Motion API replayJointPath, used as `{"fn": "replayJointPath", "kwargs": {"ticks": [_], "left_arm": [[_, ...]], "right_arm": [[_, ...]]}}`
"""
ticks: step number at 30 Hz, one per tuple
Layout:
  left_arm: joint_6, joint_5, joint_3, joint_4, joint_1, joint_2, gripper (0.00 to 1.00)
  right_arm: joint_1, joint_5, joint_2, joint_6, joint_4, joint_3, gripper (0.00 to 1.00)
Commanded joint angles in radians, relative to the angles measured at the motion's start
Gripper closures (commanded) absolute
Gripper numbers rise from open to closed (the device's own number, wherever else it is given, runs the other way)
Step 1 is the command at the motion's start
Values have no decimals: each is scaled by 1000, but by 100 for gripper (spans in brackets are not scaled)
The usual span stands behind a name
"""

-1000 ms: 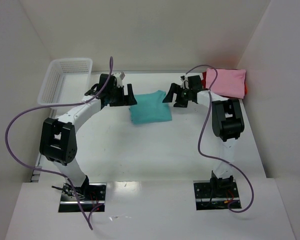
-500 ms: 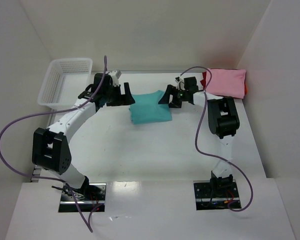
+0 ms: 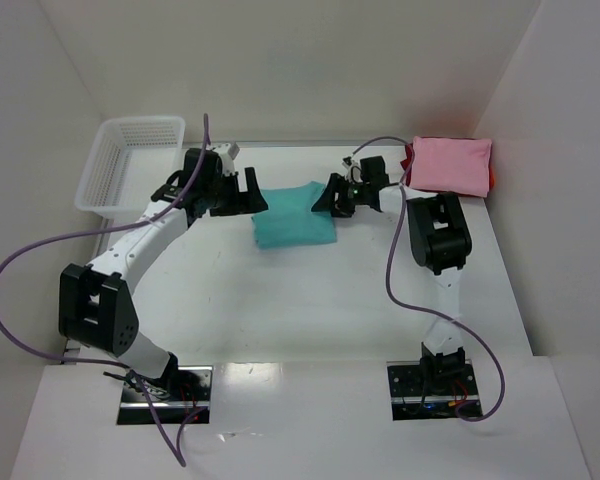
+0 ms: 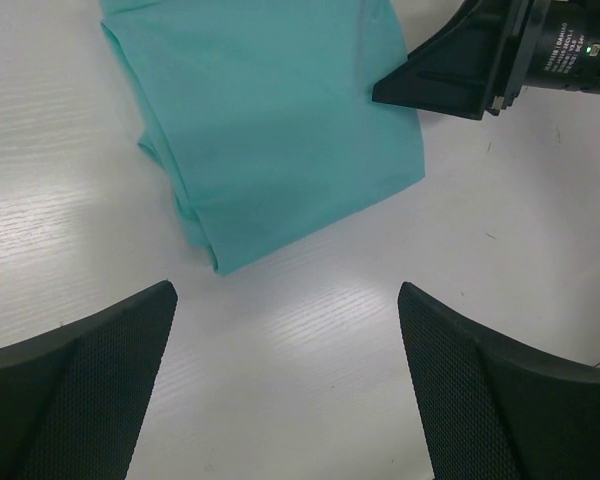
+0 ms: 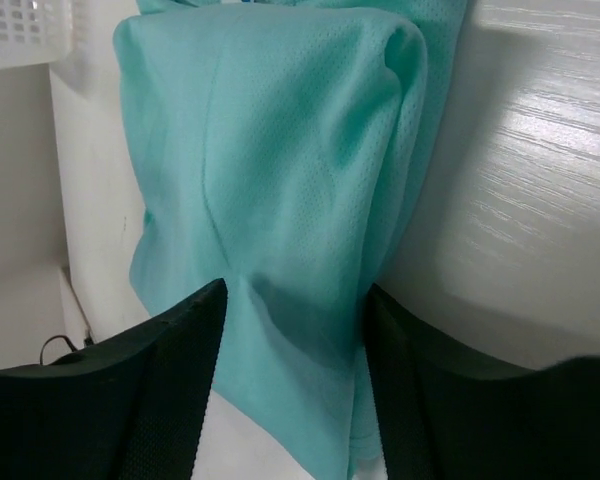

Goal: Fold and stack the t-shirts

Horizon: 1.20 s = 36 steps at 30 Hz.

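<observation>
White table (image 3: 310,290) sits inside white walls, and the teal shirt (image 3: 292,215) lies on it near the far middle, folded into a thick block. The right gripper (image 3: 323,200) is at the right edge of this shirt. In the right wrist view its two black fingers (image 5: 160,400) stand one on each side of a fat fold of the teal cloth, and the cloth fills the gap between them. I cannot tell if they squeeze it tight or just touch it. The left gripper (image 3: 254,193) is at the left side of the same shirt. Its fingers are spread wide with nothing between them but bare table, and the near corner of the shirt lies just in front of them. Off at the far right corner lies the pink shirt (image 3: 452,165), folded into a neat flat shape. It rests on the red shirt (image 3: 493,180), and only a thin red bit peeks out at the edge. These two are well apart from the teal one. At the far left corner stands a white mesh basket (image 3: 140,122). A purple cable (image 3: 20,255) loops out from each arm.
</observation>
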Motion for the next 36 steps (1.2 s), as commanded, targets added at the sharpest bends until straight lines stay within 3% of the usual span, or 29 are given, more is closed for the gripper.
{"fn": "replayJointPath", "kwargs": {"ticks": [1, 6, 9, 15, 25, 36], "left_arm": [[-3, 5, -10, -5, -4, -45, 1], [6, 5, -10, -16, -4, -58, 1], [11, 2, -10, -25, -4, -72, 1], [26, -4, -1, -43, -4, -91, 1], [45, -4, 18, -62, -4, -112, 1], [76, 5, -1, -62, 5, -157, 1]], "right_arm": [[21, 56, 61, -3, -51, -5, 41], [21, 81, 70, 4, -51, -5, 88], [21, 90, 70, 13, -51, -9, 99], [21, 151, 7, 24, -59, 6, 99], [12, 343, -2, -132, -380, 373, 100], [-99, 582, 10, -286, -553, 557, 100]]}}
